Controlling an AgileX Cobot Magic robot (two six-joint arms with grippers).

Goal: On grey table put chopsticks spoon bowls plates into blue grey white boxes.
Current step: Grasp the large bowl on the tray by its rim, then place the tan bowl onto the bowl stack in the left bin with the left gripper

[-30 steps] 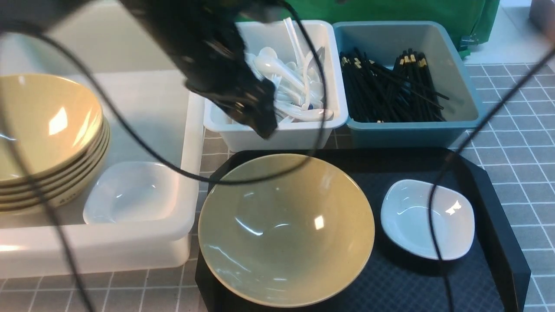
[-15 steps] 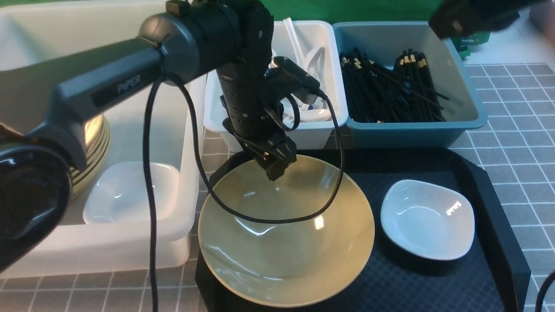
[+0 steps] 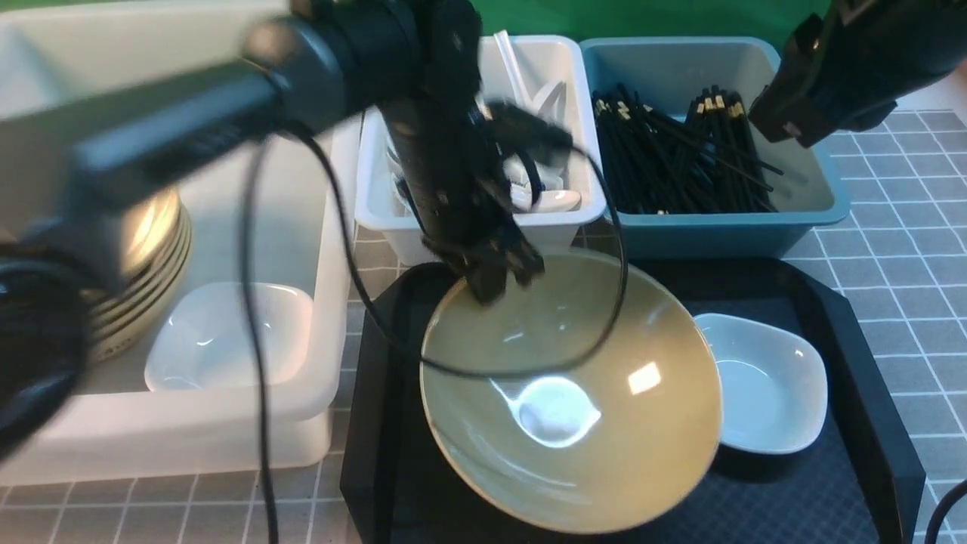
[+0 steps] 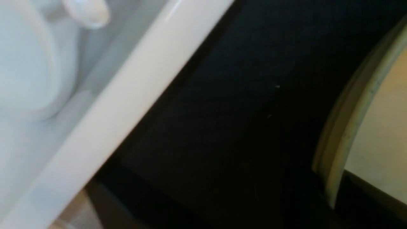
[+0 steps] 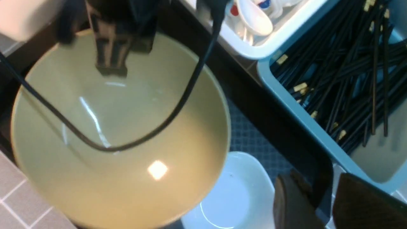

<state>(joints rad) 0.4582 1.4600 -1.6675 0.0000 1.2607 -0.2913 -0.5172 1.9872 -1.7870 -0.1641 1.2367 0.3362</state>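
Tan bowl [image 3: 589,423] overlaps the white plate [image 3: 778,393] — black tray [image 3: 854,340] beneath, spoon bin [image 3: 582,215] behind.

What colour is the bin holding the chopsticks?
Blue-grey bin, clearest in the front view.

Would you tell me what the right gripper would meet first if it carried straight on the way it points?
Most likely the near rim of the blue-grey bin, where it borders the black tray; the right gripper points down at that edge. Depth is unclear.
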